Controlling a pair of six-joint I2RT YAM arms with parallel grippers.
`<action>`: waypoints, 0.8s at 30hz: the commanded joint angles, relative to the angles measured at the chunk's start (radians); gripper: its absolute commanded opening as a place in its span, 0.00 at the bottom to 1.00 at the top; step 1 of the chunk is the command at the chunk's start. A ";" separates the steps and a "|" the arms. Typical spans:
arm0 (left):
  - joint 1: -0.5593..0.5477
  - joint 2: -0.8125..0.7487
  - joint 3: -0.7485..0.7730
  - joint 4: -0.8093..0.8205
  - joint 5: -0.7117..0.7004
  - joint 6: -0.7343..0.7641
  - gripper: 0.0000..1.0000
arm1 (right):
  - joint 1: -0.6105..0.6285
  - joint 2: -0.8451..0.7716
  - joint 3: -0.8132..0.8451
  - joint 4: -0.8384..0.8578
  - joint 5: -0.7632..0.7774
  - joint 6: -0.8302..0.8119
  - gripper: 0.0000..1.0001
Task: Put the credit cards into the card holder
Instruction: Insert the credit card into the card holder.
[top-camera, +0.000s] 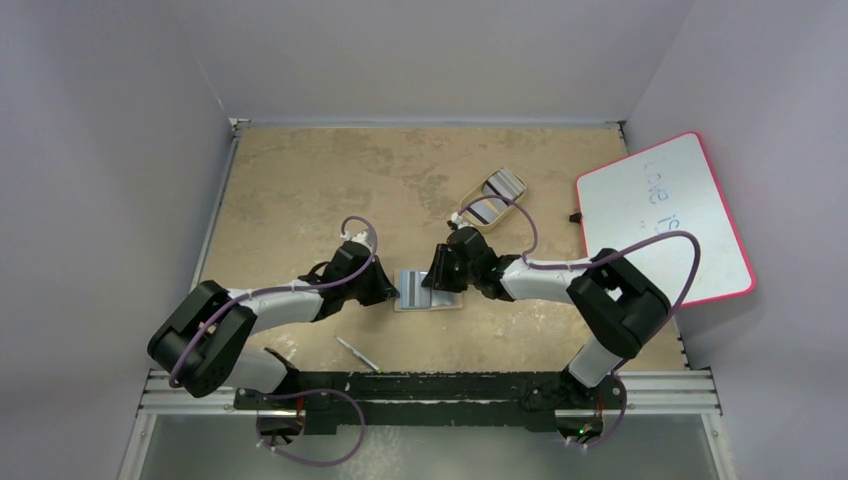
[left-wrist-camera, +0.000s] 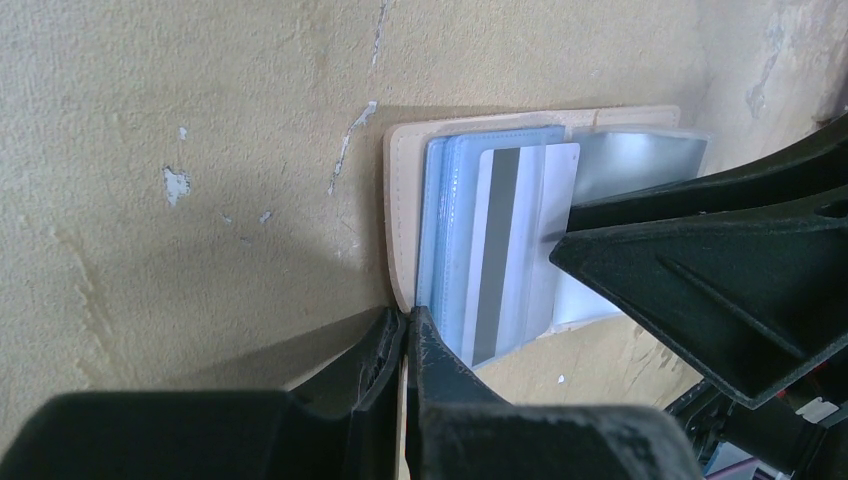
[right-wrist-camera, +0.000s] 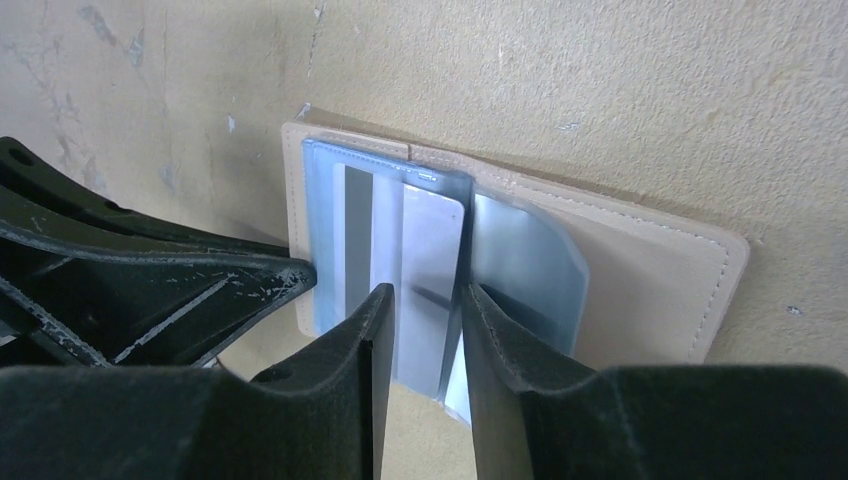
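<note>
left gripper (left-wrist-camera: 405, 320), black, nearest the left wrist lens: fingers closed on the tan cover edge of the card holder (right-wrist-camera: 640, 270), a thin strip of it showing between them. right gripper (right-wrist-camera: 425, 300), black: fingers a narrow gap apart over the near end of a striped card (right-wrist-camera: 425, 235), not seen to pinch it. card holder: tan, stitched border, lying open and flat on the table (top-camera: 300, 180) between the two grippers, blue-grey clear pockets fanned up from its middle. striped card: pale grey with one dark band along its length, far end looking tucked into a blue-grey pocket on the half nearer the left gripper, near end sticking out. right gripper's fingers block part of the pockets in the left wrist view; left gripper's fingers cover part of the holder's left edge in the right wrist view. beige tray (top-camera: 474, 192): beyond the right gripper, well apart from the holder, holding loose cards (top-camera: 492, 200) with dark bands. whiteboard (top-camera: 660, 215): pink-edged, tilted, at the table's right side; blue handwriting on it, reading "Love is". small black item (top-camera: 575, 215): just beside the whiteboard's left edge. thin silver stick (top-camera: 357, 353): on the table near the arm bases. purple cables (top-camera: 690, 265): looped over both arms.
</note>
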 joint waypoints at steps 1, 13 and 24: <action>0.000 0.009 0.026 0.006 0.012 0.021 0.00 | 0.004 -0.020 0.036 -0.032 0.050 -0.016 0.34; 0.000 0.015 0.024 0.017 0.017 0.018 0.00 | 0.015 0.010 0.022 0.088 -0.035 -0.010 0.24; 0.000 0.021 0.059 -0.054 -0.019 0.029 0.00 | 0.019 -0.004 -0.001 0.058 -0.075 0.012 0.24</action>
